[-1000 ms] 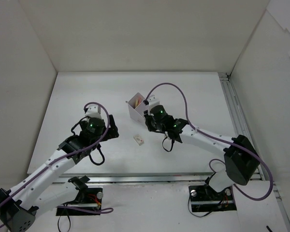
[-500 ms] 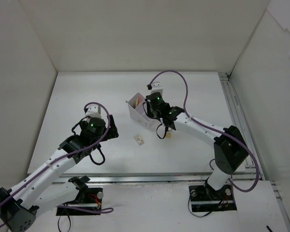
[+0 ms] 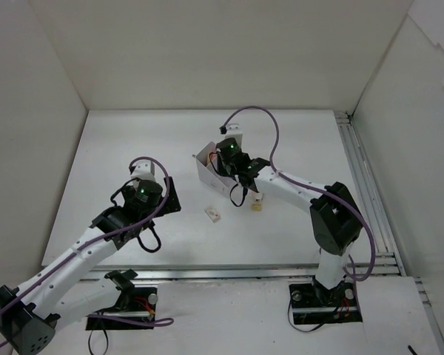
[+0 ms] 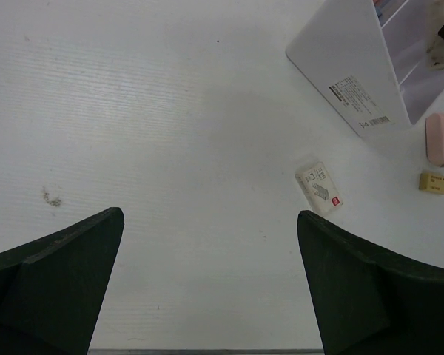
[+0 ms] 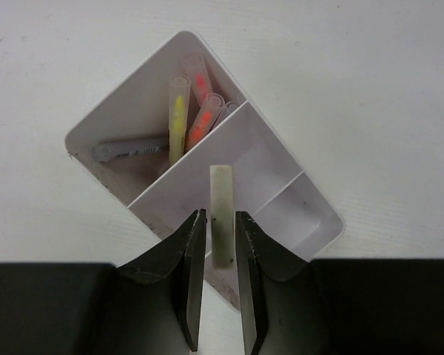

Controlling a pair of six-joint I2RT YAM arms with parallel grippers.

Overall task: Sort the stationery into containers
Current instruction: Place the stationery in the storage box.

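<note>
Left wrist view: the left gripper [image 4: 209, 216] hangs over the bare white table [image 4: 133, 111], to the left of everything else.
Left jaws: spread wide, with nothing between them.
Loose piece, left of centre: the white eraser [image 4: 320, 189] lies flat on the table with its printed side up. It sits near the box's near wall but apart from it, and nothing touches it.
Container: the box [image 3: 206, 172] stands upright at mid-table, turned corner-on to the arms.
Long compartment: a yellow pen [image 5: 177, 118] and two orange-pink pens [image 5: 202, 122] lean side by side. A greyish pen [image 5: 129, 150] lies across them at the bottom.
Beyond the long divider: a middle section and a small end section, both with smudged floors.
Above the box: the right gripper [image 5: 220, 216] hangs at a steep tilt over the middle section.
Right jaws: nearly closed, pinching a pale slim piece [image 5: 221, 194] seen edge-on. I cannot tell whether it is a pen or an eraser.
Held piece's place: over the middle section, its far end close to the long divider. Its height above the floor cannot be told.
Right of the box: the pink eraser [image 4: 438, 139] lies on the table just beside the box's corner.
Furthest right: the tan eraser [image 4: 434, 182] lies just beside the pink eraser, on the side nearer the arms, with a small gap between them.
</note>
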